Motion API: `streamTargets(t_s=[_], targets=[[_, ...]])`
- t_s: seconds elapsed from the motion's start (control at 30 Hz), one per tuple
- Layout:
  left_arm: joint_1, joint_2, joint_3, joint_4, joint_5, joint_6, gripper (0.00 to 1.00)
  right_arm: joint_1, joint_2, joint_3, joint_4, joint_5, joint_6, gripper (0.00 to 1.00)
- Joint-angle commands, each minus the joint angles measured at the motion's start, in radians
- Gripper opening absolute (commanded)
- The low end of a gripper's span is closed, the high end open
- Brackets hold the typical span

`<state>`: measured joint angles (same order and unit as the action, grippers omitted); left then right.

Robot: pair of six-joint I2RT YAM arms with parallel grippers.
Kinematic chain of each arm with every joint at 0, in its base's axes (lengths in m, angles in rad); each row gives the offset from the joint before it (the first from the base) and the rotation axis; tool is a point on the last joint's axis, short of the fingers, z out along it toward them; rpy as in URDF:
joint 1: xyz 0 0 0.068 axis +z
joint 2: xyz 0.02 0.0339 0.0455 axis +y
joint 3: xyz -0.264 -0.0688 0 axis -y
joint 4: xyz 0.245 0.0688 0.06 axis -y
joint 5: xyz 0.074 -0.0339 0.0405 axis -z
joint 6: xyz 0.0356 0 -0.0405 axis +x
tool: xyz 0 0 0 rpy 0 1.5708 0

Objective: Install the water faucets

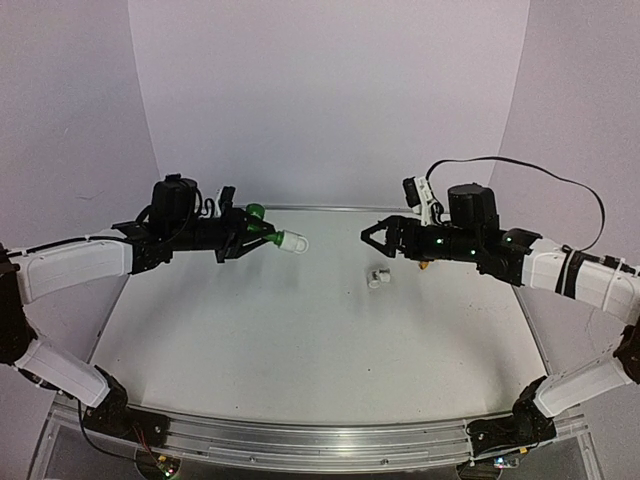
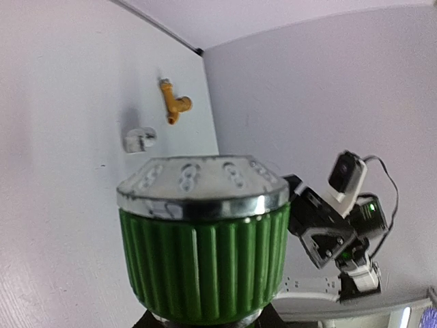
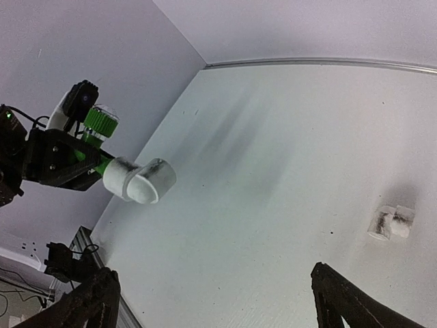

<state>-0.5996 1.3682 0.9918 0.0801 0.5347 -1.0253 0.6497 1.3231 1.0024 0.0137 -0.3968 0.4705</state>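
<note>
My left gripper [image 1: 250, 238] is shut on the green faucet [image 1: 262, 228] and holds it above the table at the back left. Its ribbed green knob [image 2: 205, 239] fills the left wrist view. A white fitting [image 1: 292, 241] sits on the faucet's end, pointing at the right arm; it also shows in the right wrist view [image 3: 138, 182]. My right gripper [image 1: 372, 237] is open and empty, in the air facing the left one, some way off. The yellow-gold faucet [image 2: 174, 102] lies on the table, mostly hidden under the right arm [image 1: 425, 265].
A second white fitting [image 1: 378, 277] lies loose on the table below the right gripper, also in the right wrist view [image 3: 391, 223] and the left wrist view [image 2: 138, 139]. White walls close the table at the back and sides. A metal rail [image 1: 320, 440] runs along the near edge.
</note>
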Motion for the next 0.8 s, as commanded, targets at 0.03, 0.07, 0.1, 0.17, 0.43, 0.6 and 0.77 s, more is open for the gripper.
streamTargets(t_s=[0.03,0.07,0.1,0.17,0.43,0.6,0.77], targets=[[0.122,-0.023,-0.026,0.029,-0.071,-0.104,0.0,0.021,-0.064,-0.033,-0.061,0.057,-0.041,0.98],[0.16,-0.003,-0.025,0.03,-0.032,-0.094,0.0,0.023,-0.08,-0.047,-0.061,0.067,-0.038,0.98],[0.198,0.017,-0.02,0.031,0.008,-0.081,0.0,0.025,-0.096,-0.061,-0.06,0.076,-0.036,0.98],[0.279,0.072,0.003,0.035,0.101,-0.026,0.0,0.027,-0.124,-0.085,-0.062,0.097,-0.034,0.98],[0.533,0.307,0.085,0.209,0.288,0.083,0.0,0.028,-0.167,-0.089,-0.089,0.119,-0.048,0.98],[0.623,0.542,0.14,0.506,0.387,-0.05,0.0,0.028,-0.17,-0.083,-0.096,0.115,-0.051,0.98],[0.664,0.717,0.215,0.672,0.397,-0.099,0.04,0.03,-0.185,-0.093,-0.103,0.116,-0.046,0.98]])
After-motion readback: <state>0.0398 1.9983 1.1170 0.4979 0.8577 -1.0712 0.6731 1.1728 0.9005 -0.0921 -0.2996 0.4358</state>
